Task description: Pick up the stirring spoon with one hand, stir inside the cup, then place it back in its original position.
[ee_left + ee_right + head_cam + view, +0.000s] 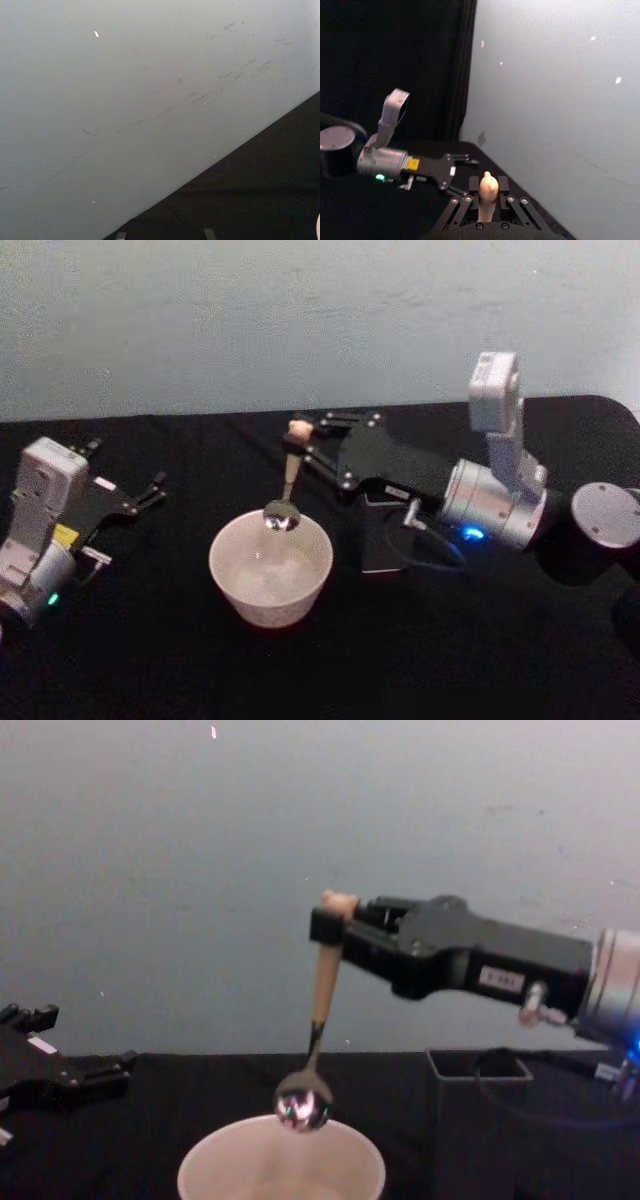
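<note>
My right gripper [296, 437] is shut on the top of the stirring spoon [289, 478], just under its small bear head [488, 186]. The spoon hangs nearly upright, its pale handle [325, 982] running down to the shiny round bowl [303, 1107]. That bowl hovers just over the far rim of the cream-white cup [270, 570], which also shows low in the chest view [282, 1170]. The dark grey square-mouthed holder [478, 1120] stands right of the cup, partly under my right arm [383, 540]. My left gripper [156, 490] is held open above the table, far left of the cup.
Black cloth covers the table [150, 640], with a pale wall close behind it. A round grey disc [605, 515] sits at the right edge. The right arm's cable [440, 550] loops beside the holder.
</note>
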`<action>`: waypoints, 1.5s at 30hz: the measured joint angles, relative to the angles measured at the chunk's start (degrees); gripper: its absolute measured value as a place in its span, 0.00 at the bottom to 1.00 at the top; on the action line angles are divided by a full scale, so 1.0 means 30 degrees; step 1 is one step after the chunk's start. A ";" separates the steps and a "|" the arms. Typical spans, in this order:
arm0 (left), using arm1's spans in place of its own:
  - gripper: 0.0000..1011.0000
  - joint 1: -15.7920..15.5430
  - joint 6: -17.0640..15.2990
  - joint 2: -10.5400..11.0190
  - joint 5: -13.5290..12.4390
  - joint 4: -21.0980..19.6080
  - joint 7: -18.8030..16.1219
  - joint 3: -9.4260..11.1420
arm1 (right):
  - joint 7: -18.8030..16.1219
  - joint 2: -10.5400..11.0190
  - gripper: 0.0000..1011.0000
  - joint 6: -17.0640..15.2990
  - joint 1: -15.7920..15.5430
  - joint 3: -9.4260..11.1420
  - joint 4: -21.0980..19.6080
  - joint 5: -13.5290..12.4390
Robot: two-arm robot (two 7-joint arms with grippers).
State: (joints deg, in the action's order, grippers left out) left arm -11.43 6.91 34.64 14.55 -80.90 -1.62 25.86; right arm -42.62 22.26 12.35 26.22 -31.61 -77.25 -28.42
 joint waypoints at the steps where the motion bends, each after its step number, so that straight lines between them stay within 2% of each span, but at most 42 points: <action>1: 0.99 0.0000 0.0000 0.0000 0.0000 -0.0001 0.0000 0.0001 | -0.0037 -0.0032 0.21 0.0072 0.0026 -0.0096 0.0093 0.0102; 5: 0.99 0.0000 0.0001 0.0000 0.0001 -0.0001 0.0000 0.0001 | -0.0088 -0.0248 0.21 0.0589 0.0167 -0.0543 0.0709 0.0775; 12: 0.99 0.0001 0.0000 0.0001 0.0000 0.0000 0.0000 0.0001 | 0.0098 -0.0758 0.21 0.1467 0.0378 -0.0914 0.1849 0.1791; 27: 0.99 0.0000 0.0000 0.0000 0.0000 -0.0001 0.0000 0.0001 | -0.0004 -0.1830 0.21 0.2115 0.0694 -0.0960 0.3766 0.2189; 45: 0.99 0.0000 0.0000 0.0000 0.0000 -0.0001 -0.0001 0.0000 | -0.0087 -0.2005 0.21 0.2264 0.0604 -0.0917 0.4128 0.2537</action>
State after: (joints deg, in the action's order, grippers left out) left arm -11.43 6.91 34.64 14.55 -80.90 -1.62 25.86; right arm -42.88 16.24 19.15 28.03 -34.36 -64.86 -20.81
